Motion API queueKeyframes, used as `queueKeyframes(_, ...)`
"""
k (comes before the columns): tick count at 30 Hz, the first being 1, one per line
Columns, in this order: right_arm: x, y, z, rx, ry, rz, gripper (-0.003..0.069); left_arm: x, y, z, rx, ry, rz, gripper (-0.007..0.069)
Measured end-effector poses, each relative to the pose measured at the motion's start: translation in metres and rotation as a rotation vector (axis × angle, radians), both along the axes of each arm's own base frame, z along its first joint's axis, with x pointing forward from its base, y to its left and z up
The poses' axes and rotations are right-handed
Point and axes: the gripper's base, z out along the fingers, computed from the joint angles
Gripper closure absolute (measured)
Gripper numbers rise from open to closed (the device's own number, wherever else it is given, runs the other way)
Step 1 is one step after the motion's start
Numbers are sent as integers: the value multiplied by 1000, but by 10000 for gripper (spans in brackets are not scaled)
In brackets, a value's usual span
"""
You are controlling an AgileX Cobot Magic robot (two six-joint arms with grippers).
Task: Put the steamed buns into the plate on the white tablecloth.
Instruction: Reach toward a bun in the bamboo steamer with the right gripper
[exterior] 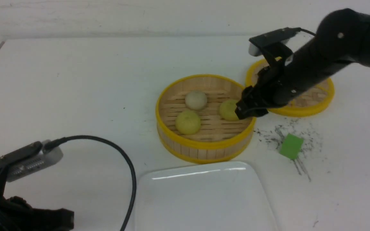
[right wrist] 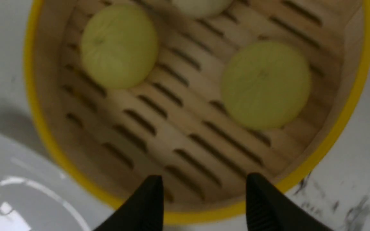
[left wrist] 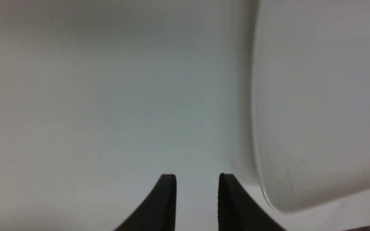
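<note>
Right wrist view: domed steamed buns (right wrist: 265, 85) on slatted bamboo steamer (right wrist: 172, 128) (right fingers (right wrist: 146, 208) wide, left fingers (left wrist: 165, 202) narrow)

Bright, even light from above washed the front view, leaving the white tablecloth (exterior: 75, 80) almost featureless, and a streak of glare crossed the plate (exterior: 204, 199) in the lower middle. The left wrist view was dim, grey and soft. The right wrist view was blurred: steamed buns (right wrist: 265, 85) soft-edged, glare at lower left.
</note>
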Motion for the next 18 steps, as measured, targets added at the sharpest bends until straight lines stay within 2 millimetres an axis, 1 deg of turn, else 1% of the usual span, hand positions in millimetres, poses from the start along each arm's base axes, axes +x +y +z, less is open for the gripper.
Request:
queueKeyframes(1,12,4,-4,-12,-17,1,265,0,0,0,0,2,-1,398)
queueKeyframes(2,15,4,-7,-18,-16,2,263,0,0,0,0,2,-1,398)
queueKeyframes(3,25,7,-10,-23,-39,1,250,0,0,0,0,4,-2,394)
queueKeyframes(4,27,8,-11,-24,-44,0,248,-1,0,0,-1,5,-2,393)
queueKeyframes(5,37,11,-19,-27,-62,-7,244,-1,0,0,-1,7,-3,391)
queueKeyframes(6,43,12,-25,-30,-71,-11,244,-1,0,0,-1,9,-4,391)
queueKeyframes(8,49,14,-34,-38,-82,-14,247,-1,0,0,-1,10,-4,391)
queueKeyframes(10,54,15,-50,-59,-71,-10,278,-1,0,0,-1,10,-5,389)
queueKeyframes(11,55,15,-51,-59,-71,-10,284,-1,0,0,-1,10,-5,389)
queueKeyframes(12,56,15,-56,-69,-66,-7,335,-1,0,0,-1,11,-5,389)
queueKeyframes(14,56,15,-55,-67,-69,-8,480,-1,0,0,-2,14,-6,389)
queueKeyframes(15,56,15,-54,-66,-71,-9,494,-1,0,0,-2,15,-7,388)
queueKeyframes(16,55,15,-49,-63,-78,-8,589,-2,0,0,-3,22,-10,389)
queueKeyframes(17,53,14,-44,-61,-80,-6,629,-3,-1,-1,-4,27,-12,389)
queueKeyframes(18,51,14,-37,-58,-84,-2,643,-3,-1,-1,-4,30,-13,389)
